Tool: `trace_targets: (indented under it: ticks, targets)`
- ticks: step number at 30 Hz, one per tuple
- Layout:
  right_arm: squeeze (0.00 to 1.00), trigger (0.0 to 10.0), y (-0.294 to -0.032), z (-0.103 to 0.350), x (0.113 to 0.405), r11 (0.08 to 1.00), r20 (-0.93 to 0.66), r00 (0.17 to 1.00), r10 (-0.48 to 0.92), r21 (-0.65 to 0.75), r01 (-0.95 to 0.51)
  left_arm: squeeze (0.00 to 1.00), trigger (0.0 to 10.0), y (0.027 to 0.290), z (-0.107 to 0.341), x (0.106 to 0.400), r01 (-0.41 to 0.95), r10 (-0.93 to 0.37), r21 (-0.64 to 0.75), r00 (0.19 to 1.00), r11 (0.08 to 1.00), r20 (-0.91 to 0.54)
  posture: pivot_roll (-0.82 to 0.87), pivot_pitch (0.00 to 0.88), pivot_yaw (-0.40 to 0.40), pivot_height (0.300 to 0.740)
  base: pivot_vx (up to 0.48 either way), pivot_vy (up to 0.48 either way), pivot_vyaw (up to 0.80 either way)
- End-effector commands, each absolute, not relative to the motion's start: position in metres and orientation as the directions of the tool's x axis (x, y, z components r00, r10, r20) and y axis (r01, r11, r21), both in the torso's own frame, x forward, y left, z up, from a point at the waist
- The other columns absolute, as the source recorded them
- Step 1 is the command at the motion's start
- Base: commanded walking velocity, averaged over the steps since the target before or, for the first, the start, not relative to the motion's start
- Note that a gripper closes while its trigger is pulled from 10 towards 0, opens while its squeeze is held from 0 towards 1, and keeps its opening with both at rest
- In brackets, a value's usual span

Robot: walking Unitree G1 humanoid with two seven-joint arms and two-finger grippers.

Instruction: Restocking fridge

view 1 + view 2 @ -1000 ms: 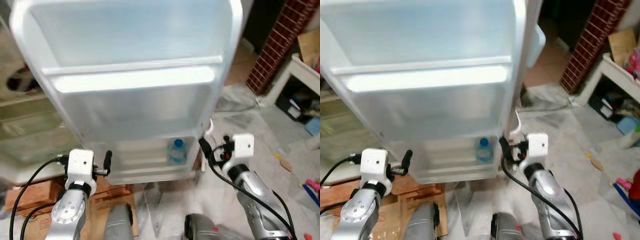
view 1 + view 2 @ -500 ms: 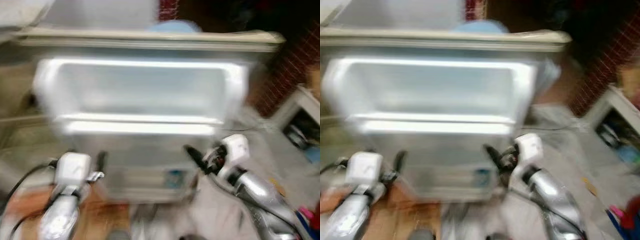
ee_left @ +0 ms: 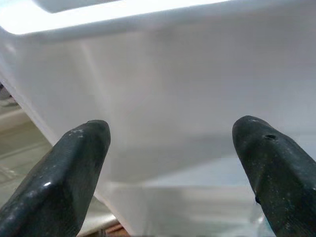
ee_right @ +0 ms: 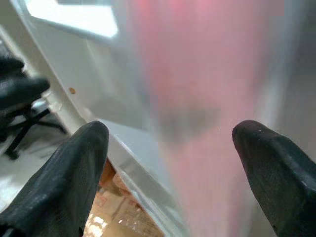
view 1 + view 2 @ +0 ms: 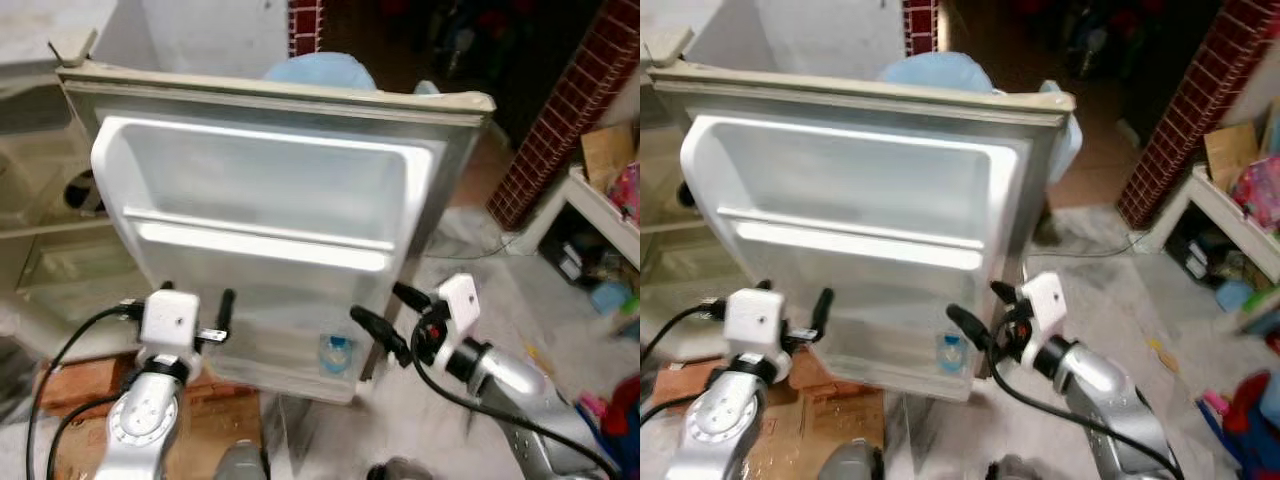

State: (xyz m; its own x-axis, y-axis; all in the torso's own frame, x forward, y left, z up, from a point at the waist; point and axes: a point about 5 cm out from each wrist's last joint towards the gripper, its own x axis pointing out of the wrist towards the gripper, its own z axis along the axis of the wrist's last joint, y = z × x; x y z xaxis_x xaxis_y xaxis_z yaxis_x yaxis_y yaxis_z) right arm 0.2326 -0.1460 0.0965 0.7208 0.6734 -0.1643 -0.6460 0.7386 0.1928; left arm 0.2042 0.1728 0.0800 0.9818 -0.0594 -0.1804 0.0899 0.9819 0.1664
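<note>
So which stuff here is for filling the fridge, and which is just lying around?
For the job:
- fridge door, open
- water bottle in the door's bottom shelf
- left tool, open, near the door
- right tool, open, at the door's edge

Just lying about:
- cardboard on the floor
- white shelf unit with clutter
- brick pillar

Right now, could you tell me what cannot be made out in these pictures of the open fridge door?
- Bottle in the door's bottom shelf: seen through the frosted shelf wall in the eye views, so its label and fill level are unreadable.
- Fridge interior: cut off by the left edge and partly covered by the fridge door.
- Pale blue thing behind the door: its lower part is hidden by the door's top edge.
- Right wrist view: blurred pink and grey between the right gripper's fingers.
</note>
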Motion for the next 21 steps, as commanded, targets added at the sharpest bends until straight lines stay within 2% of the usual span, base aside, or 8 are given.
trace_targets:
  ticks: [1, 10, 12, 14, 18, 21]
  targets:
    - [0.00, 10.0, -0.149, 0.095, 0.235, 0.751, -0.192, 0.726, 0.661, 0.184, -0.635, 0.00, 10.0, 0.176, 0.082, 0.207, 0.087, -0.055, 0.184, 0.983, 0.979, -0.173, 0.04, 0.000, 0.005, 0.740, 0.000, 0.000, 0.00]
    - [0.00, 10.0, -0.154, 0.096, 0.244, 0.775, -0.164, 0.760, 0.629, 0.212, -0.596, 0.00, 10.0, 0.176, 0.084, 0.209, 0.086, -0.058, 0.178, 0.986, 0.980, -0.156, 0.04, 0.000, 0.008, 0.740, 0.000, 0.000, 0.00]
    - [0.00, 10.0, -0.156, 0.096, 0.248, 0.790, -0.162, 0.776, 0.610, 0.196, -0.580, 0.00, 10.0, 0.178, 0.084, 0.210, 0.057, -0.029, 0.181, 0.988, 0.982, -0.152, 0.05, 0.000, 0.007, 0.740, 0.000, 0.000, 0.00]
    - [0.00, 10.0, -0.164, 0.098, 0.258, 0.842, -0.151, 0.831, 0.535, 0.176, -0.510, 0.00, 10.0, 0.182, 0.084, 0.211, 0.022, 0.004, 0.156, 0.987, 0.988, -0.163, 0.05, 0.000, 0.003, 0.740, 0.000, 0.000, 0.00]
    - [0.00, 10.0, -0.168, 0.104, 0.268, 0.871, -0.120, 0.873, 0.473, 0.211, -0.443, 0.00, 10.0, 0.187, 0.085, 0.215, -0.009, 0.036, 0.159, 0.985, 0.987, -0.169, 0.06, 0.000, -0.004, 0.740, 0.000, 0.000, 0.00]
    - [0.00, 10.0, -0.169, 0.111, 0.272, 0.877, -0.065, 0.884, 0.462, 0.180, -0.445, 0.00, 10.0, 0.187, 0.087, 0.218, -0.018, 0.043, 0.154, 0.986, 0.988, -0.163, 0.06, 0.000, -0.005, 0.740, 0.000, 0.000, 0.00]
